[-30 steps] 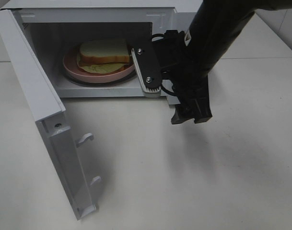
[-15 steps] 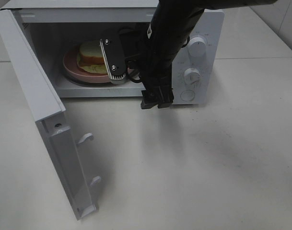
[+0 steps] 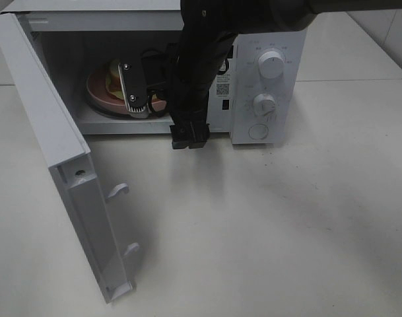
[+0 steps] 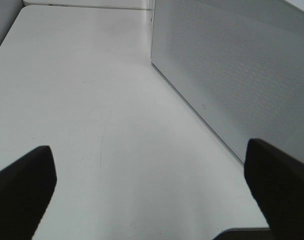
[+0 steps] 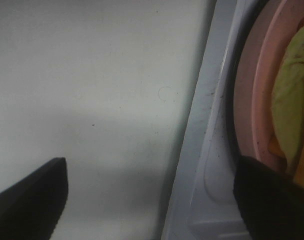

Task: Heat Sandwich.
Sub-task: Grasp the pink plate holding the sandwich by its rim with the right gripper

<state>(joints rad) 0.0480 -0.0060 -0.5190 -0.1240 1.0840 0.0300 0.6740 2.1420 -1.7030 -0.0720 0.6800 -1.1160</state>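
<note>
With the sandwich seated in the microwave, the door is best pushed shut near its free edge by the empty, spread left gripper.

Exterior high: flat diffuse overhead light, worktop bright off-white, no hard glare. Shadows are soft only: a faint smear on the worktop in front of the microwave under the right arm, and a grey edge along the foot of the open door. Cavity dim. Arm crushed to black, little detail. Focus sharp throughout.

Left wrist: worktop evenly lit, grey panel shows fine dot texture. Fingers of the left gripper are dark and defocused.

Right wrist: soft all over. Broad shadow band on the worktop beside the fingers of the right gripper. Pink plate and sandwich filling blurred.
</note>
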